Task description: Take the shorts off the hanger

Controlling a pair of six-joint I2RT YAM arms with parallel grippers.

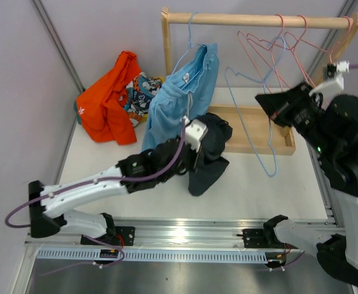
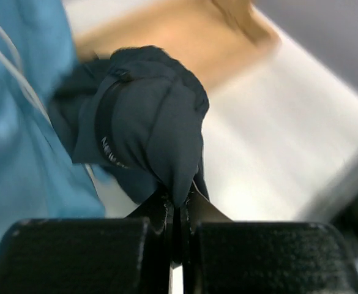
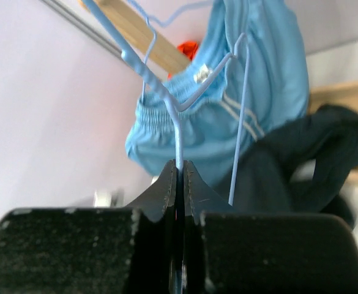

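1. Left fingers (image 2: 159, 215): pressed together on a thin pinched fold of the black shorts (image 2: 148, 122), with the bulk of the cloth bunched beyond the tips.
2. Right fingers (image 3: 165, 197): closed on the blue wire hanger (image 3: 179, 138), which looks bare. Whether its hook is on the rail (image 1: 258, 20) cannot be told.
3. Black shorts, location: held up in the air by the left fingers, just beside the light blue shorts (image 1: 179, 101) and in front of the rack's wooden base (image 1: 283, 144). In the top view they are apart from the held hanger.
4. Light blue shorts: draped on their own hanger, which is hooked on the rail. This pair is not yet removed.
5. Orange shorts (image 1: 105, 107) and patterned shorts (image 1: 141, 92): piled at the far left of the bench.
6. Handling note (judgement):
   - The black pair appears free of its hanger, so the step in hand is setting it aside.
   - Draw it low and leftward toward the pile before letting go.
   - Keep the pinch firm, since so narrow a fold may slip.
   - Steer clear of the hanging blue pair so it is not dragged.
   - Hold the bare hanger steady meanwhile.
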